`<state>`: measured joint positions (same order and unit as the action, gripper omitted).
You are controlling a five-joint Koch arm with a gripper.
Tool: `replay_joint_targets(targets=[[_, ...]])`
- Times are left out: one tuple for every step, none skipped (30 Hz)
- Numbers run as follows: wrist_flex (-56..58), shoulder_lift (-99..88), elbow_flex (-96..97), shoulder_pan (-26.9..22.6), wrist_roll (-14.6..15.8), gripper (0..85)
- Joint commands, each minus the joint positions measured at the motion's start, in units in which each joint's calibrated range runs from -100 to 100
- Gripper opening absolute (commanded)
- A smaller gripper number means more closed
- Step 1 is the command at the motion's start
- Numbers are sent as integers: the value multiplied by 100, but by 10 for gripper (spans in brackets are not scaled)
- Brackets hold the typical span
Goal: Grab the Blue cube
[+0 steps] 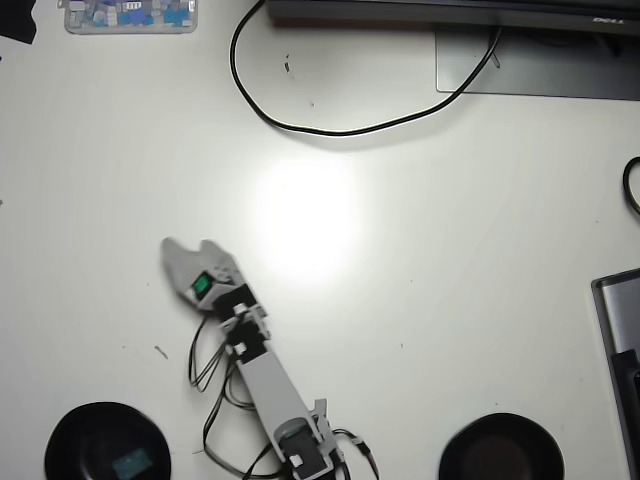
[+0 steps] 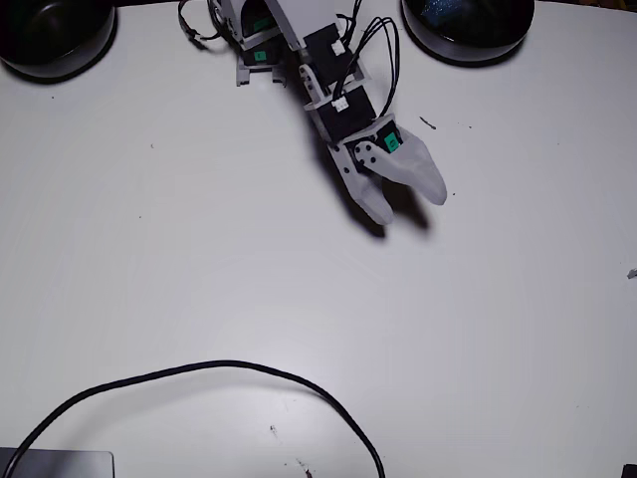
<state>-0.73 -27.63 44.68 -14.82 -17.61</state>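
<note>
- Grey two-fingered plastic claw (image 1: 188,248) (image 2: 406,204) on a white-and-black jointed arm (image 1: 262,372) (image 2: 318,60): fingers slightly apart, nothing between them, tips low over the white table (image 1: 450,300) (image 2: 199,279).
- Small blue cube (image 1: 131,464): inside a black round bowl (image 1: 105,441) (image 2: 468,25), well behind the claw, beside the arm's base; cube seen only in the overhead view.
- Second black round bowl (image 1: 502,447) (image 2: 52,35): on the other side of the base, well apart from the claw.
- Black cable (image 1: 330,130) (image 2: 219,368): looping across the table well ahead of the fingertips.
- Clear tray of small blue and white pieces (image 1: 130,15): far ahead of the claw, at the table edge in the overhead view.
</note>
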Motion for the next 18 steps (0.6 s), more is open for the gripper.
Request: replay_joint_targets(targets=[[-351, -127, 45, 88, 88, 452], [-351, -204, 118, 142, 142, 453], [-351, -230, 163, 186, 215, 453], [-343, -256, 191, 234, 274, 453], [-327, -282, 200, 317, 357, 452], [-287, -282, 209, 435, 503, 452], [-271, -282, 218, 479, 557, 452], [-263, -269, 237, 542, 664, 451], [-239, -243, 273, 615, 777, 451], [-231, -243, 301, 684, 840, 451], [-199, -217, 337, 781, 918, 451], [-199, -179, 374, 845, 967, 451], [-191, -50, 429, 952, 1065, 451], [-191, -11, 474, 1026, 1089, 451], [-191, 2, 557, 1089, 1094, 451], [-191, 2, 602, 1133, 1094, 451], [-199, 54, 657, 1206, 1109, 451], [-223, 131, 721, 1294, 1182, 451]])
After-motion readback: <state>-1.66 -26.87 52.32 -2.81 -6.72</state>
